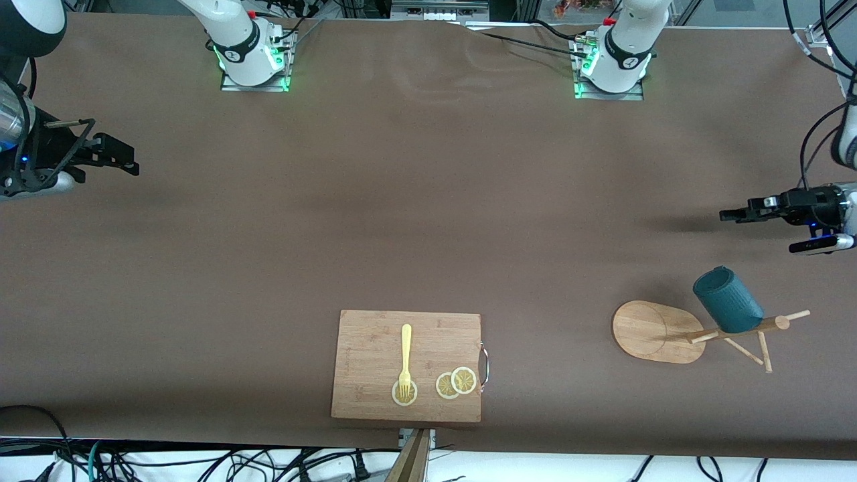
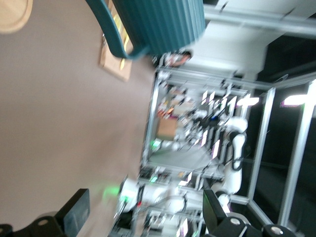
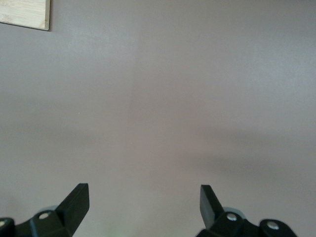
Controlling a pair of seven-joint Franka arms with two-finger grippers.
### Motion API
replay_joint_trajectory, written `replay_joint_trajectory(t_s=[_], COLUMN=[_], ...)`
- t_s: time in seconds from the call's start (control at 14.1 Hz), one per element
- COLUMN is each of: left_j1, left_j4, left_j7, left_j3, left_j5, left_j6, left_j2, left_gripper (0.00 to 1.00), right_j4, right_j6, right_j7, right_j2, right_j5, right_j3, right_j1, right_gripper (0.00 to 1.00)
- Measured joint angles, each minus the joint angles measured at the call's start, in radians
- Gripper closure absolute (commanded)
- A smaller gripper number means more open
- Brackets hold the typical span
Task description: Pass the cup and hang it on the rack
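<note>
Presently, I am holding my left gripper [image 1: 726, 215] with its jaws spread and empty over bare table at the left arm's end. The cup [image 1: 728, 300] is hanging on a peg of the rack [image 1: 659, 331], nearer the front camera than where that gripper hangs. My right gripper [image 1: 130, 161] is waiting, likewise spread and empty, over the right arm's end. Between the two ends, near the front edge, the cutting board [image 1: 375, 341] is carrying a yellow fork [image 1: 405, 360] and lemon slices [image 1: 456, 383].

Teal ribbed cup [image 1: 728, 300] hangs tilted on bamboo rack [image 1: 676, 331], left arm's end.
</note>
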Motion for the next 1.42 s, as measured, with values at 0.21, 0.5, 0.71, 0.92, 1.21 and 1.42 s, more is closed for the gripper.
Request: replay_joint_trajectory(t_s=[0.21, 0.5, 0.71, 0.92, 1.21, 1.42], left_j1=[-0.040, -0.151, -0.264, -0.402, -0.585, -0.633], left_j4=[0.088, 0.182, 0.263, 0.331, 0.425, 0.440], left_j7=[-0.049, -0.116, -0.138, -0.181, -0.290, -0.304], left_j3=[-0.010, -0.014, -0.016, -0.015, -0.013, -0.011], left_j5=[0.161, 0.360, 0.521, 0.674, 0.883, 0.954], left_j6=[-0.016, -0.016, -0.016, -0.007, 0.020, 0.076], left_j2=[-0.079, -0.209, -0.269, -0.300, -0.317, -0.323], left_gripper=[0.00, 0.00, 0.00, 0.00, 0.00, 0.00], right_j4=[0.000, 0.000, 0.000, 0.000, 0.000, 0.000], right_j6=[0.000, 0.000, 0.000, 0.000, 0.009, 0.008], right_j7=[0.000, 0.000, 0.000, 0.000, 0.002, 0.004], right_j2=[0.000, 0.000, 0.000, 0.000, 0.000, 0.000], right_j5=[0.000, 0.000, 0.000, 0.000, -0.003, -0.003], right_j3=[-0.004, -0.004, -0.004, 0.001, 0.004, -0.010], right_j1=[0.000, 0.000, 0.000, 0.007, 0.021, 0.019], right_gripper=[0.01, 0.01, 0.01, 0.01, 0.01, 0.01])
